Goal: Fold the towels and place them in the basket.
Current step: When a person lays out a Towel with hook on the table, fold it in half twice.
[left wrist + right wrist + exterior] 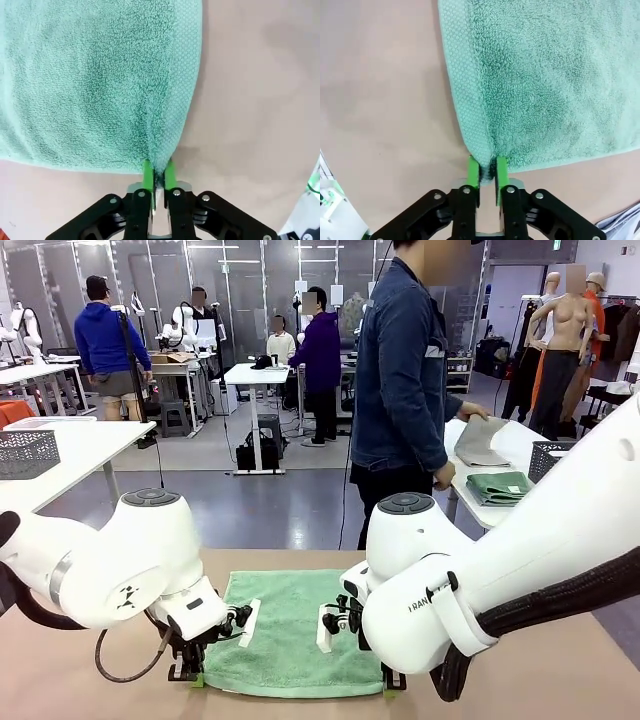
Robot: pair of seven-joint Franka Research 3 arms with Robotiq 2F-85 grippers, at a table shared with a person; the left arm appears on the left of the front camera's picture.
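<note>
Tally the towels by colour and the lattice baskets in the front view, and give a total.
Green terry-cloth towels: 2, the spread green towel and the folded green towel
Light grey towels: 1, the light grey towel
Dark grey lattice plastic baskets: 2, the right basket and the left basket
Total: 5

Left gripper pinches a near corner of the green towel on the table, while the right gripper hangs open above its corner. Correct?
Not quite. The right gripper is not hanging open: the right wrist view shows its jaws shut on a corner of the green towel. The left gripper does pinch the other near corner, as stated.
</note>
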